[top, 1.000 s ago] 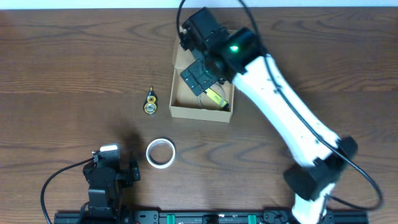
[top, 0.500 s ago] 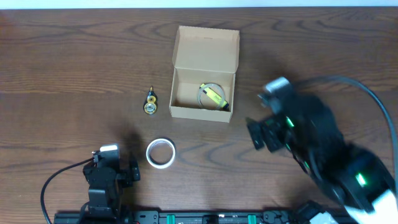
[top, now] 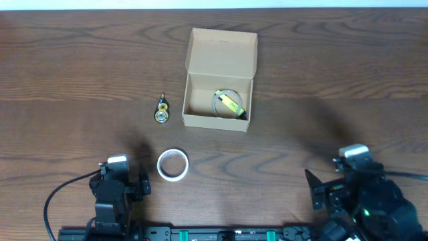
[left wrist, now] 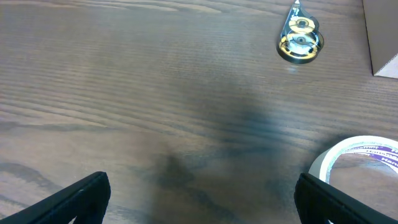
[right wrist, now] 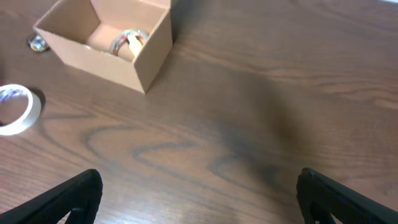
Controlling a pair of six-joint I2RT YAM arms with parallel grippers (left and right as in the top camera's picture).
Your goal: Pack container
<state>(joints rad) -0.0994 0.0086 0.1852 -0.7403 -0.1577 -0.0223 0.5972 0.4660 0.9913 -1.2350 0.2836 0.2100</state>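
The tan cardboard container (top: pixel 217 99) stands open at the table's upper middle, flap lid (top: pixel 223 51) folded back. A yellow-labelled coiled item (top: pixel 229 102) lies inside it; it also shows in the right wrist view (right wrist: pixel 127 42). A small yellow-and-black tape dispenser (top: pixel 162 110) lies left of the box, also in the left wrist view (left wrist: pixel 300 41). A white tape roll (top: pixel 172 165) lies in front. My left gripper (left wrist: pixel 199 199) is open and empty at the front left. My right gripper (right wrist: pixel 199 196) is open and empty at the front right, far from the box (right wrist: pixel 106 38).
Dark wood table (top: pixel 67 80). The tape roll shows at the right edge of the left wrist view (left wrist: pixel 357 163) and at the left edge of the right wrist view (right wrist: pixel 15 109). The rail of the arm bases (top: pixel 214 234) runs along the front edge.
My right arm has pulled back from over the box to the front right of the table. The yellow-labelled item stays in the box. The left arm has not moved.
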